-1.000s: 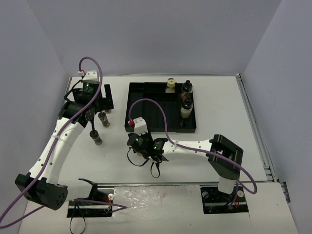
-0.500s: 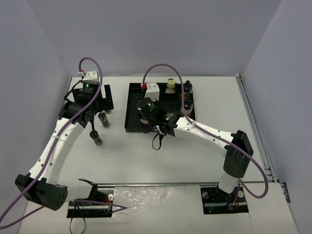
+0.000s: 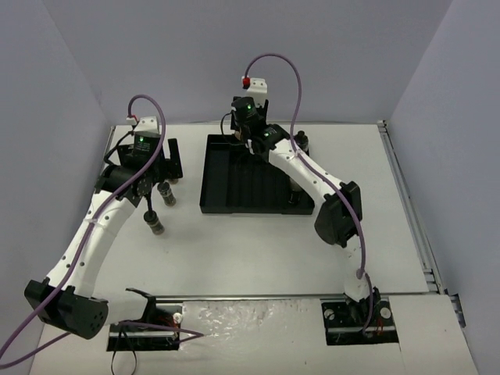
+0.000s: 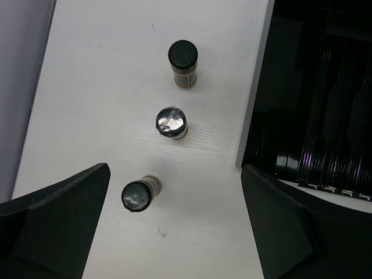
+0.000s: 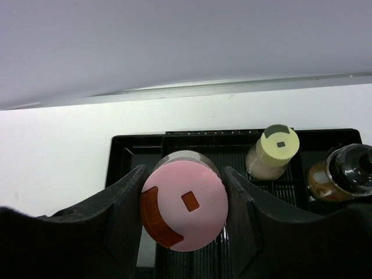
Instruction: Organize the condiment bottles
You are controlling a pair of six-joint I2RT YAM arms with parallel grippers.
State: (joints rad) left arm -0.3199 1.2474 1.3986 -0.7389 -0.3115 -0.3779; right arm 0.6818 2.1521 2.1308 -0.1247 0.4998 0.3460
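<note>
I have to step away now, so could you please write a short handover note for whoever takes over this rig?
Left gripper: open, over three dark-capped bottles on the table, left of the tray.
Right gripper: shut on the pink-capped bottle, at the tray's far end.
Done: yellow-capped bottle and a brown-filled bottle stand in the tray.
Left: set down the pink one, then bring in the three.

A large black ribbed tray (image 3: 234,183) sits on the white table (image 3: 258,250), just past centre toward 12 o'clock, its ribs running from 6 to 12. Grey walls (image 3: 234,55) close the table in at 9, 12 and 3 o'clock. A metal rail (image 3: 405,195) edges the table at 3 o'clock
</note>
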